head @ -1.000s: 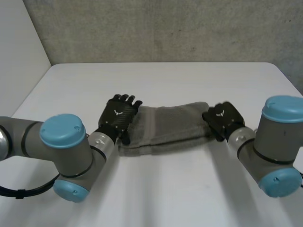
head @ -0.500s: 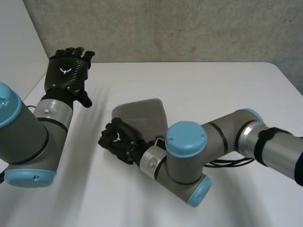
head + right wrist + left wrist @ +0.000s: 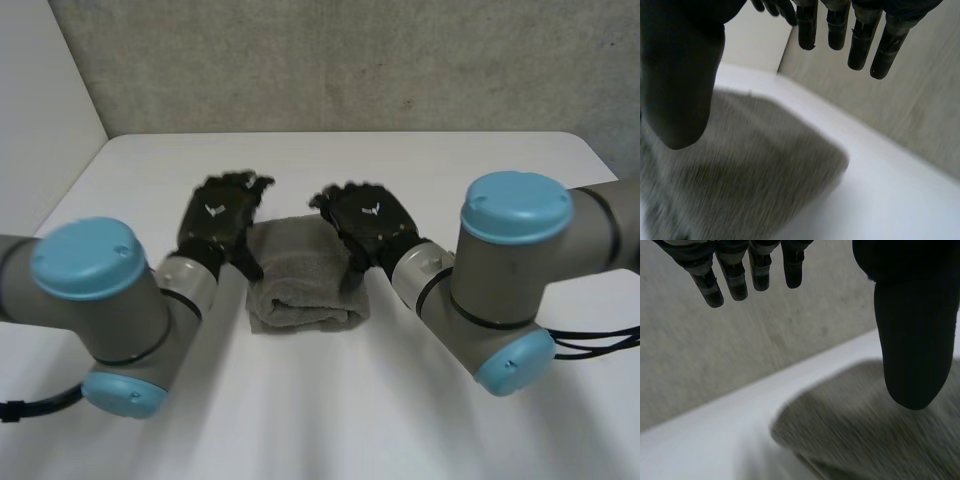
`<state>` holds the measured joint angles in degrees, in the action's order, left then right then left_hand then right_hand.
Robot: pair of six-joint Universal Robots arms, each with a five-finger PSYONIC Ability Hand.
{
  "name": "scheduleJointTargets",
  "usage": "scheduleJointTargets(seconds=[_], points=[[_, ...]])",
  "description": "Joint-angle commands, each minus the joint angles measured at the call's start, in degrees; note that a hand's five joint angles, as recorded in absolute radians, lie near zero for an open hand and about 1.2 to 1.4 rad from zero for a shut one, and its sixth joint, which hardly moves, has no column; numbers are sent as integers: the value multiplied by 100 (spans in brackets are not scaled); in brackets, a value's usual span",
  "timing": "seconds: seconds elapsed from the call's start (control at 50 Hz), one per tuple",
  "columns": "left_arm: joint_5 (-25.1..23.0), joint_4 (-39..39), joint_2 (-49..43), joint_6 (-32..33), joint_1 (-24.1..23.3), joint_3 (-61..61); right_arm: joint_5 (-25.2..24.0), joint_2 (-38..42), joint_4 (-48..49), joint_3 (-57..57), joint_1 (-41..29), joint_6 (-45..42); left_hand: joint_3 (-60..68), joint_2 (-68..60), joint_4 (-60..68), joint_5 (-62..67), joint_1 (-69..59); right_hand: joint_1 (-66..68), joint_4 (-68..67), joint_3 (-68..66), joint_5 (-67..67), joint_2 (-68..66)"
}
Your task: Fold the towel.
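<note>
A grey towel [image 3: 300,275] lies folded into a small thick rectangle in the middle of the white table [image 3: 420,170]. My left hand [image 3: 218,215] hovers at the towel's left edge, fingers straight and spread, holding nothing. My right hand [image 3: 365,215] sits over the towel's right edge, also open and empty. Under the left hand's thumb [image 3: 912,335] the left wrist view has the towel [image 3: 865,425], with the fingers [image 3: 735,275] pointing past it toward the wall. Below the right hand's thumb [image 3: 680,75] the towel [image 3: 740,165] lies flat, with that hand's fingers [image 3: 860,35] straight above it.
A grey concrete wall [image 3: 330,60] rises behind the table's far edge. A pale wall [image 3: 40,110] stands at the left. Both arms reach in from the left and right, their blue-capped wrist joints over the front of the table.
The towel went from a long strip to a short folded block. My right hand swept left across it and has opened on its right edge. My left hand rose, then came back down.
</note>
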<state>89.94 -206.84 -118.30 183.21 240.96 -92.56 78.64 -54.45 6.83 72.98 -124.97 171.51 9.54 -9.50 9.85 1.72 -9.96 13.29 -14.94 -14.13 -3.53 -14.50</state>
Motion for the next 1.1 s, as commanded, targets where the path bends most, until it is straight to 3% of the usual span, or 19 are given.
scheduleJointTargets(seconds=[0.02,0.14,0.2,0.24,0.36,0.44,0.56,0.72,1.1], points=[[15,99,-887,13,-101,221,28,1006,-727,-688,60,-20,84,-88,53,-133,-42,-329,494,413,353,450],[23,443,-923,4,-137,300,-42,928,-762,-662,69,-56,101,-105,70,-117,-59,-329,494,413,353,450],[41,619,-537,-31,-172,423,-51,471,-754,-513,69,-47,67,-72,36,-150,-25,-329,494,413,353,450],[50,636,-211,-31,-154,459,-25,-360,-692,-277,165,-12,67,-72,36,-150,-25,-329,494,413,353,450],[59,680,852,-31,-84,661,107,-1472,-499,-91,465,41,50,-55,19,-167,-9,-329,494,413,353,450],[67,1152,1492,-57,-40,897,528,-2243,-586,-74,789,6,100,-105,70,-117,-59,-329,494,413,353,450],[260,2093,2046,-136,38,1293,942,-2465,-1060,-170,1036,-12,84,-88,53,-133,-42,-329,494,413,353,450],[392,2359,2337,-154,241,1355,1346,-2430,-1114,-293,1256,-12,50,-55,19,-167,-9,-329,494,413,353,450],[445,2473,2338,-163,417,1347,1294,-2421,-1096,-293,1230,-12,46,-50,15,-172,-4,-329,494,413,353,450]])
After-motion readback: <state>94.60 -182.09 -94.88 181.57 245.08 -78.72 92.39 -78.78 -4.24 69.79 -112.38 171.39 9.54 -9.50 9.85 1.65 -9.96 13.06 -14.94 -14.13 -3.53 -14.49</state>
